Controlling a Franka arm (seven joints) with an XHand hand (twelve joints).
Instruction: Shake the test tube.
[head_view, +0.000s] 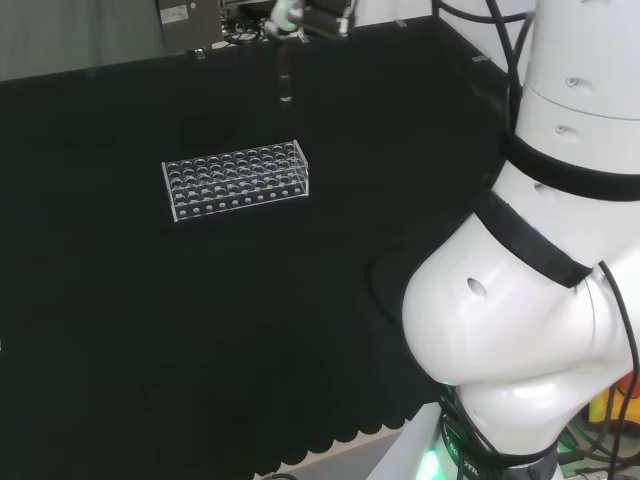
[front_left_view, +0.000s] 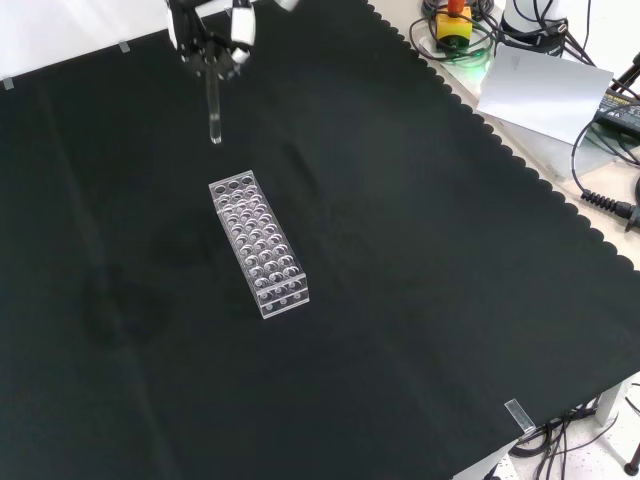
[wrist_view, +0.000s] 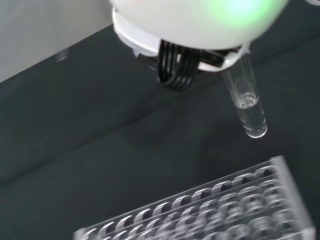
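Glossy white arm links, black bands, small round holes (screw recesses), black-and-white robot hand

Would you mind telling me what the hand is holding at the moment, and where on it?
The hand holds a clear test tube by its upper end; the rounded bottom hangs free above the rack.

The head view looks down over the arm's white links; the front view faces it from above; the wrist view hangs close (all share the clear tube rack).
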